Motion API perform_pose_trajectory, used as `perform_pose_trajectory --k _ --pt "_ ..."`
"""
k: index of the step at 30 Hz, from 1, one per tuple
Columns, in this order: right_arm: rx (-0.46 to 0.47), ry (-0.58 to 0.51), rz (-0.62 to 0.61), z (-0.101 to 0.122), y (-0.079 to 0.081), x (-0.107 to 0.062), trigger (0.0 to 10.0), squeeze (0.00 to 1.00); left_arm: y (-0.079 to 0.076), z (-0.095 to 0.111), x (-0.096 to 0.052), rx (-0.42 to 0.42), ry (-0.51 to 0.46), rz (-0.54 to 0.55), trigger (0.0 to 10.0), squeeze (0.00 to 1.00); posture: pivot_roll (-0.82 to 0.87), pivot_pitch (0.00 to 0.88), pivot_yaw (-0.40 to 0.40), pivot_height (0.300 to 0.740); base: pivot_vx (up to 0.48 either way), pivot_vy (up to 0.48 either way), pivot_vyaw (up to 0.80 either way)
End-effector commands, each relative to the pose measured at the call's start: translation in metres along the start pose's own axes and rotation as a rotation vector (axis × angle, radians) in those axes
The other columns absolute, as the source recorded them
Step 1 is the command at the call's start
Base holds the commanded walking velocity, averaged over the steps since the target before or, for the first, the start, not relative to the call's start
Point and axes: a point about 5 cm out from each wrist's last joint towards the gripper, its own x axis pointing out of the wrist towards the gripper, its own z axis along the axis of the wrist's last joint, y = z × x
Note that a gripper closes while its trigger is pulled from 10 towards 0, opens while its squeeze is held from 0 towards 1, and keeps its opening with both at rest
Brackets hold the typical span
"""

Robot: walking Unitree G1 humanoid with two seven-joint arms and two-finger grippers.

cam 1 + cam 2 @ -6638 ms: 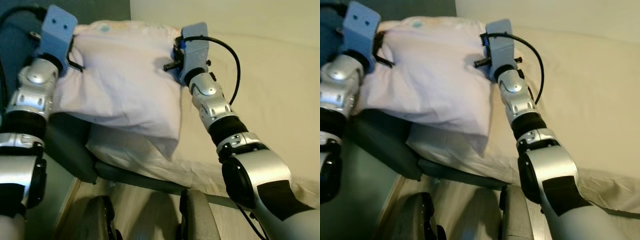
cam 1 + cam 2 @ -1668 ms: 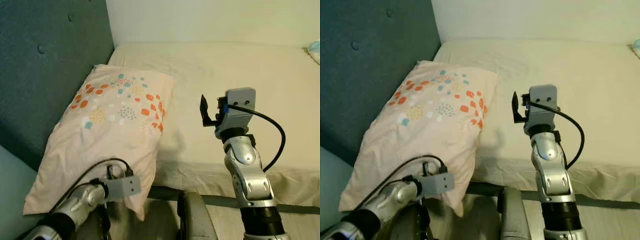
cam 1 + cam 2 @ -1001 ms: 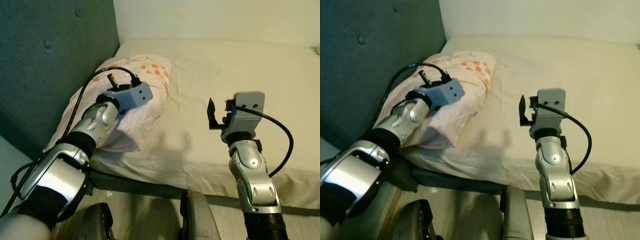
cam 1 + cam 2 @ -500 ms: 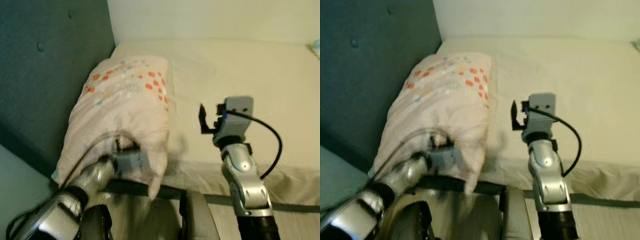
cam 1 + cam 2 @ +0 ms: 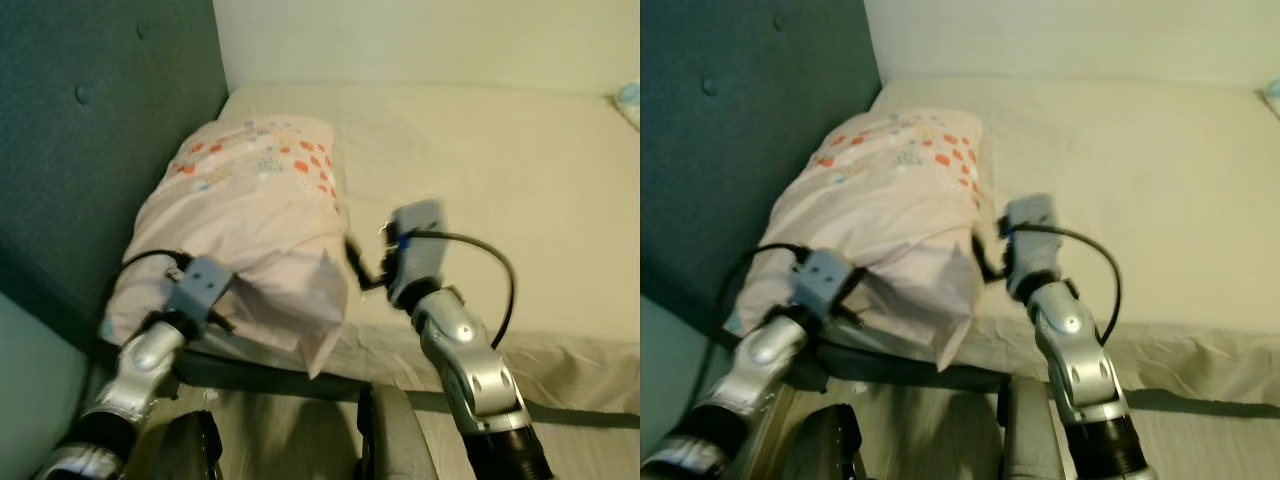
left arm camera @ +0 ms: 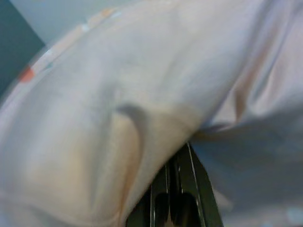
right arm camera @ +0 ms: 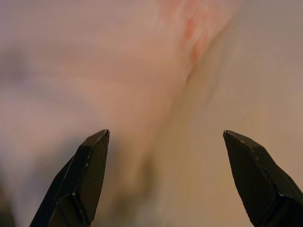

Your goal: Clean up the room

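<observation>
pillow (image 5: pixel 255 210): bunched up on the bed (image 5: pixel 520 170) by the headboard (image 5: pixel 90 130)
left gripper (image 6: pixel 176 189): jaws buried under pillow fabric, can't tell
right gripper (image 7: pixel 165 175): jaws wide, blurry, beside pillow

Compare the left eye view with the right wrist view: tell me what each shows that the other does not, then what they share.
The left eye view alone takes in the teal headboard, the left gripper at the pillow's near edge, and the cream mattress stretching away. The right wrist view alone shows the right gripper from behind, its two black fingers spread wide apart. Both show the pale pillow with its orange dots.
</observation>
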Motion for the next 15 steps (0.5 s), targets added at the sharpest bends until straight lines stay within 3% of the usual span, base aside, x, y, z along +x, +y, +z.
perform_pose_trajectory --k 1,2,4,7,10,11,15 --pt "-0.038 0.193 0.158 -0.029 0.015 -0.006 10.0 0.0 -0.002 0.003 -0.013 -0.004 -0.006 -0.036 0.0 0.0 -0.09 0.178 -0.03 0.577 0.0 0.0 0.0" --pt "-0.018 0.269 0.192 -0.038 0.017 -0.01 10.0 0.0 -0.004 0.004 -0.02 -0.002 -0.008 -0.05 0.0 0.0 -0.09 0.168 -0.034 0.577 0.0 0.0 0.0" --pt "-0.018 0.269 0.192 -0.038 0.017 -0.01 10.0 0.0 -0.004 0.004 -0.02 -0.002 -0.008 -0.05 0.0 0.0 -0.09 0.168 -0.034 0.577 0.0 0.0 0.0" --pt "0.012 0.394 0.294 -0.05 0.022 -0.02 10.0 0.0 -0.014 0.013 -0.039 -0.036 -0.01 -0.125 0.0 0.0 -0.08 0.156 -0.037 0.577 0.0 0.0 0.0" --pt "0.002 0.404 0.315 -0.051 0.023 -0.021 10.0 0.0 -0.022 0.018 -0.044 -0.068 -0.012 -0.196 0.0 0.0 -0.08 0.15 -0.039 0.577 0.0 0.0 0.0" --pt "-0.008 0.385 0.338 -0.05 0.025 -0.021 10.0 0.0 -0.037 0.017 -0.044 -0.073 0.004 -0.311 0.0 0.0 -0.07 0.152 -0.048 0.577 0.0 0.0 0.0" --pt "-0.007 0.369 0.381 -0.046 0.028 -0.023 10.0 0.0 -0.055 0.005 -0.041 -0.046 0.065 -0.439 0.0 0.0 -0.08 0.157 -0.05 0.577 0.0 0.0 0.0"
